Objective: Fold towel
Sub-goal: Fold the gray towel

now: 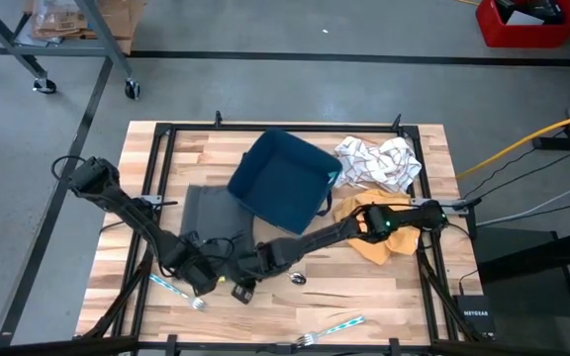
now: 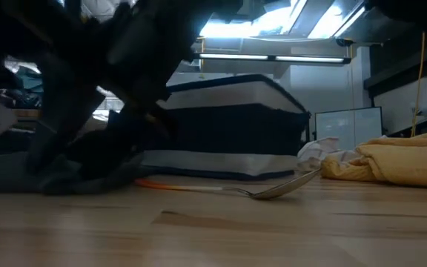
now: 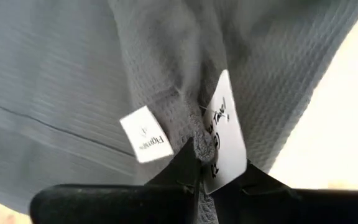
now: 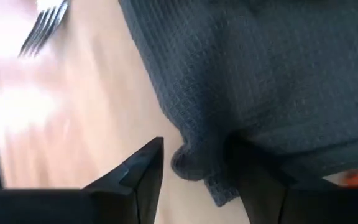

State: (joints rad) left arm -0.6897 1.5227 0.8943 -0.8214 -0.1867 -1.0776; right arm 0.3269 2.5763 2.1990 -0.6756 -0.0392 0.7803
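Observation:
A grey waffle-weave towel [image 1: 211, 210] lies on the wooden table, left of a blue bin [image 1: 285, 178]. My left gripper [image 1: 204, 277] stands over the towel's near edge, shut on a bunch of it beside two white tags [image 3: 145, 134]. My right arm reaches across from the right. Its gripper [image 4: 197, 180] is open, with one finger [image 4: 143, 171] on bare wood. The towel's rolled corner [image 4: 191, 163] lies between the two fingers. My left gripper pinches a bunched fold of the towel [image 3: 194, 144] between its two fingers, with the longer white tag [image 3: 225, 134] caught alongside. The fingers come from above, pointing steeply down. The cloth spreads away from the pinch in soft creases. My right gripper straddles the towel's corner; whether it touches the cloth I cannot tell.
A white patterned cloth [image 1: 379, 163] and a yellow cloth [image 1: 379, 237] lie at the right. A spoon [image 1: 298, 279] lies near the right arm. One fork [image 1: 330, 329] lies near the front edge, another [image 1: 176, 290] at the near left. The bin stands just behind the towel.

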